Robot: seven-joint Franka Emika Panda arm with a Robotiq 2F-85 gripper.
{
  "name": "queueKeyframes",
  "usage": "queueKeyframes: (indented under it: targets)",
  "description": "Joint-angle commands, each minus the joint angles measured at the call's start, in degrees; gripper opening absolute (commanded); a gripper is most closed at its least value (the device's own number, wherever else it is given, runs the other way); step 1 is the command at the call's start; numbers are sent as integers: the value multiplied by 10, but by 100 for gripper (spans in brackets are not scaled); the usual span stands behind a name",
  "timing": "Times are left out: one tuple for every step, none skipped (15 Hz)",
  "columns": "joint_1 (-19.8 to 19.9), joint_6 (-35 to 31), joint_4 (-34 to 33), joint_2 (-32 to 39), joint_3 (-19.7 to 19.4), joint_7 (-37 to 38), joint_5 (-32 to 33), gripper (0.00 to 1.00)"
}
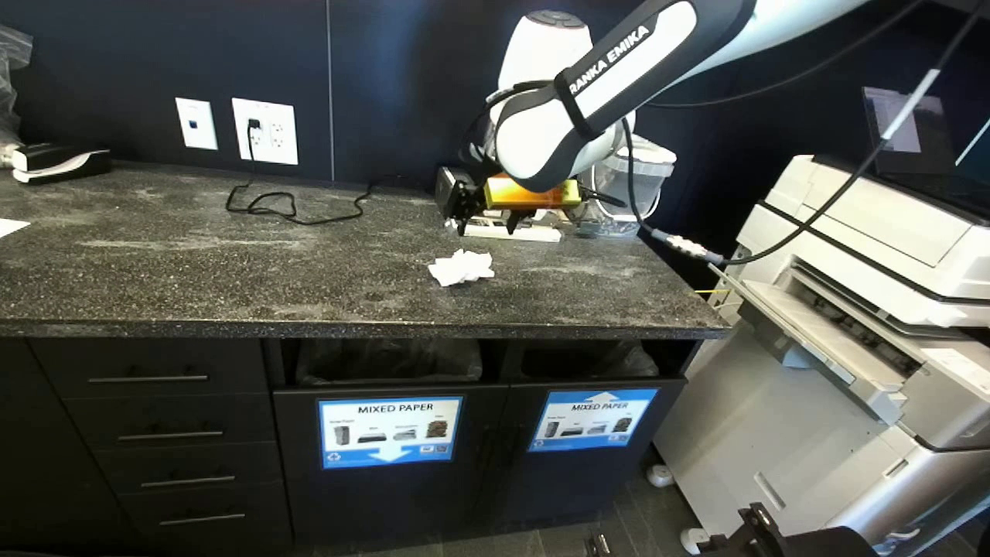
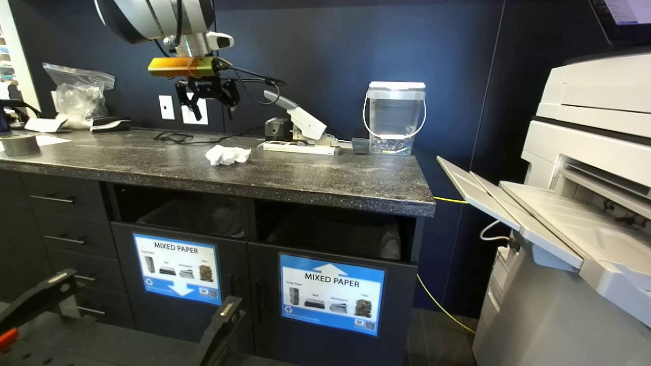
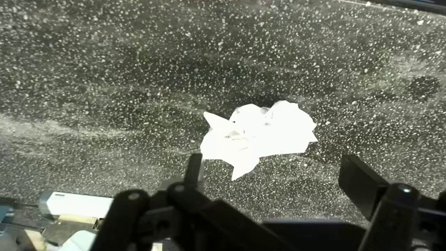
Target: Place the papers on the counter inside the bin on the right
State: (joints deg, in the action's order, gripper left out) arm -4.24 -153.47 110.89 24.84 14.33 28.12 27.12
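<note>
On the dark speckled counter (image 2: 356, 175) lies one crumpled white paper (image 1: 462, 268), also visible as a white wad (image 2: 228, 155) in an exterior view. A flat white sheet (image 1: 11, 227) shows at the counter's far left. My gripper (image 2: 213, 117) hangs above the counter, over the crumpled paper and apart from it. In the wrist view the jaws of the gripper (image 3: 271, 158) stand wide, with the paper (image 3: 278, 134) beyond the fingertips and nothing held. Below the counter's right end is the bin (image 2: 390, 245), a dark slot over a blue-edged label (image 2: 333, 295); its inside is mostly in shadow.
A long-arm stapler (image 2: 305, 127) and a translucent tub (image 2: 394, 114) stand at the back of the counter. Left of the bin is a second slot with its own MIXED PAPER label (image 1: 391, 433). A large printer (image 1: 866, 232) flanks the counter's right end. A black cable (image 1: 286, 209) lies near the wall.
</note>
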Motion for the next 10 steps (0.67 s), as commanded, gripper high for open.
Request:
queueKeyframes:
  targets:
    - [-91, 26, -73, 58, -72, -10, -59, 100]
    - [-102, 30, -88, 72, -82, -12, -78, 100]
    - [-111, 39, -106, 88, -89, -14, -100, 100]
    - [-121, 44, -121, 104, -97, -10, -116, 100]
    - [-120, 52, -135, 116, -99, -14, -140, 100]
    - [-126, 54, -148, 130, -106, -6, -156, 100]
    - [-129, 58, -162, 144, -112, -5, -169, 100]
    - [-131, 59, -175, 157, -119, -1, -181, 100]
    - [-130, 58, -187, 168, -125, 2, -194, 100]
    - [-131, 53, -196, 179, -132, 8, -202, 100]
